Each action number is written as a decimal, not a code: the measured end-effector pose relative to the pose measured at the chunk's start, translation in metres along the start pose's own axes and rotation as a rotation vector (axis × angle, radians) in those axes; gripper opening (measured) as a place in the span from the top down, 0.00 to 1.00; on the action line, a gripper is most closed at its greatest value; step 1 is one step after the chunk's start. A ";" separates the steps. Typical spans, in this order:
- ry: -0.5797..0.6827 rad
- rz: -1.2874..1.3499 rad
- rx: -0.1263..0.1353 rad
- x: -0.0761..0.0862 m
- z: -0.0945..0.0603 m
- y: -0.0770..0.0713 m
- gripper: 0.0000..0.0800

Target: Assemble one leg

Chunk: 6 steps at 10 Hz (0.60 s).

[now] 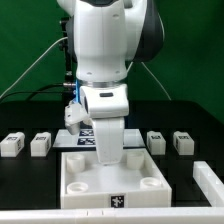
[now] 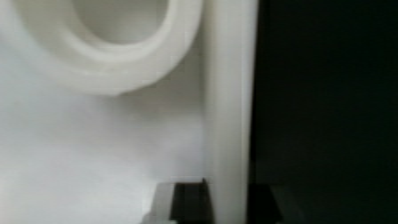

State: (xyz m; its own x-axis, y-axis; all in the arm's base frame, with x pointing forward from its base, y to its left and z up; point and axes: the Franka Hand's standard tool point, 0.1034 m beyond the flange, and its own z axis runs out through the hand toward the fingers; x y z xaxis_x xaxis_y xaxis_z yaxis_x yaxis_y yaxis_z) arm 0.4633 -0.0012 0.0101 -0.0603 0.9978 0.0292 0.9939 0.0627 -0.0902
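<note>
Exterior view: my arm down over the panel, all 4 legs loose.

On the black worktop my arm stands over the white panel. 2 legs lie on each side, well apart, the nearest leg on the exterior view's right. A socket shows at the wrist view's top left. My claw is nearly closed, most likely on something. So close, I could shove the panel askew.

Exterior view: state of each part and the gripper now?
Two legs at the exterior view's left: loose on table.
Two legs at the exterior view's right: loose on table.
White panel: flat on table, visible sockets empty.
Gripper: down at panel, nearly closed.
</note>
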 end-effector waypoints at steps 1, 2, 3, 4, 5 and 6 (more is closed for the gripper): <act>0.006 0.007 -0.008 0.015 -0.002 0.016 0.91; 0.014 0.011 -0.013 0.029 -0.002 0.033 0.91; 0.017 0.051 0.012 0.037 -0.001 0.035 0.91; 0.018 0.072 0.034 0.047 -0.001 0.036 0.91; 0.020 0.074 0.042 0.056 -0.001 0.036 0.91; 0.019 0.079 0.054 0.060 -0.002 0.037 0.91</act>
State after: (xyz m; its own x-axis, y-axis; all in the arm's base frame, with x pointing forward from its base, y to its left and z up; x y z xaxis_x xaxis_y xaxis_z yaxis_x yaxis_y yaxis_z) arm 0.4962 0.0613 0.0105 0.0208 0.9990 0.0384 0.9891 -0.0149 -0.1464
